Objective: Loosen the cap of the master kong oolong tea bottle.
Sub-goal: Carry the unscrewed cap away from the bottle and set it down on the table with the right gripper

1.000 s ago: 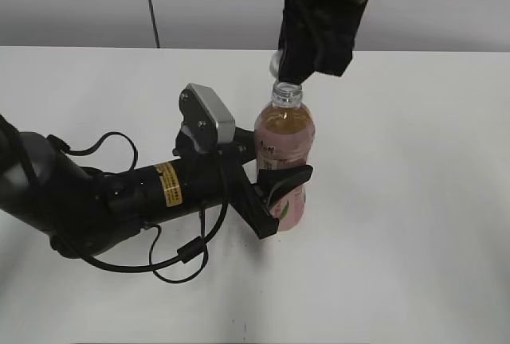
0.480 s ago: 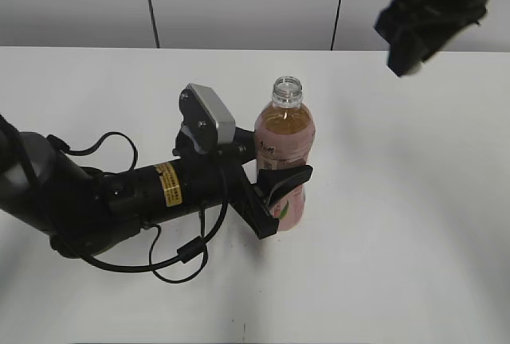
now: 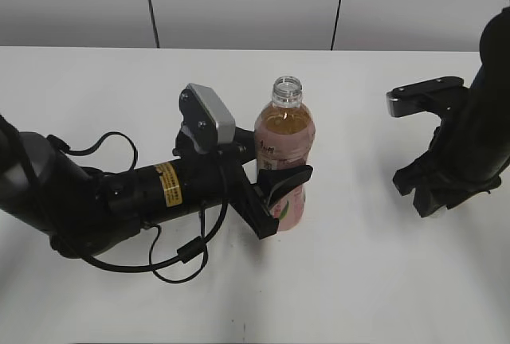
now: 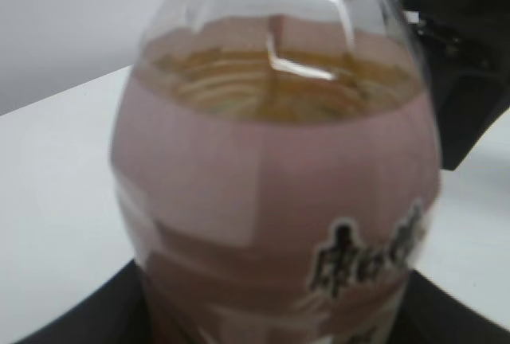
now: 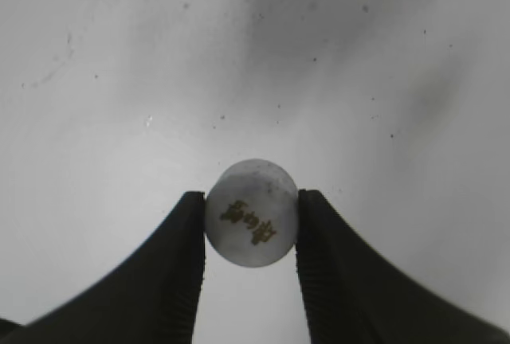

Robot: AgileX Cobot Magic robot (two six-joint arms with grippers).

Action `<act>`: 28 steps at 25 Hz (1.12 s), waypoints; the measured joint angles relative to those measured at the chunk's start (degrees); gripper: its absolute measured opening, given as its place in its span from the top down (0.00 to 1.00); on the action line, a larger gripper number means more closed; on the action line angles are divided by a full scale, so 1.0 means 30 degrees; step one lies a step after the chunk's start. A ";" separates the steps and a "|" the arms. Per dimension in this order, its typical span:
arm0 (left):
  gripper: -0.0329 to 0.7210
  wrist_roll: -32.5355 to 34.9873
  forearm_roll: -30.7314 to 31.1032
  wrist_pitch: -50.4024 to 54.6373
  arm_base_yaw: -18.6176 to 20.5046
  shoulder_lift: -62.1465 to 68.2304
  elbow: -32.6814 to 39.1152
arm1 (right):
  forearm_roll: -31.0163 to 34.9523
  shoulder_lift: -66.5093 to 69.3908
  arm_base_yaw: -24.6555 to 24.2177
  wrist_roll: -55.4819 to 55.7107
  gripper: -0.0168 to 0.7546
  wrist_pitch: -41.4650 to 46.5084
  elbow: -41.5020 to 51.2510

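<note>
The oolong tea bottle (image 3: 284, 161) stands upright mid-table with its neck open and no cap on it; it fills the left wrist view (image 4: 279, 177), pink label and amber tea showing. My left gripper (image 3: 280, 201) is shut on the bottle's lower body from the left. My right gripper (image 5: 251, 209) is shut on the white cap (image 5: 252, 213), its dark logo facing the camera, just above the white table. In the exterior view the right arm (image 3: 458, 153) is low at the right, far from the bottle; the cap is hidden there.
The white table (image 3: 358, 280) stretches all around the bottle. A grey wall (image 3: 239, 1) with dark vertical seams stands behind the far edge. Black cables (image 3: 187, 252) loop under the left arm.
The right arm has carried the cap away from the bottle's neck, swinging right and then down to just above the table. The left gripper and the bottle have not moved.
</note>
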 joint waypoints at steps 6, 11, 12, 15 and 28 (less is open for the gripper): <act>0.45 0.0000 0.0000 0.0000 0.0000 0.0000 0.0000 | 0.0000 0.0614 0.0000 0.0878 0.63 -0.2209 0.0799; 0.45 0.0000 0.0000 0.0000 0.0000 0.0000 0.0000 | 0.0348 0.2331 0.0000 0.0924 0.63 -0.2459 0.0799; 0.45 0.0000 0.0000 0.0000 0.0000 0.0000 0.0000 | 0.0397 0.2616 0.0000 0.0924 0.63 -0.2495 0.0799; 0.45 0.0000 0.0000 0.0000 0.0000 0.0000 0.0000 | 0.0512 0.3116 0.0000 0.0924 0.63 -0.2512 0.0799; 0.45 0.0000 0.0006 0.0000 0.0000 0.0000 0.0000 | 0.1055 0.3252 0.0000 0.0920 0.34 -0.2531 0.0819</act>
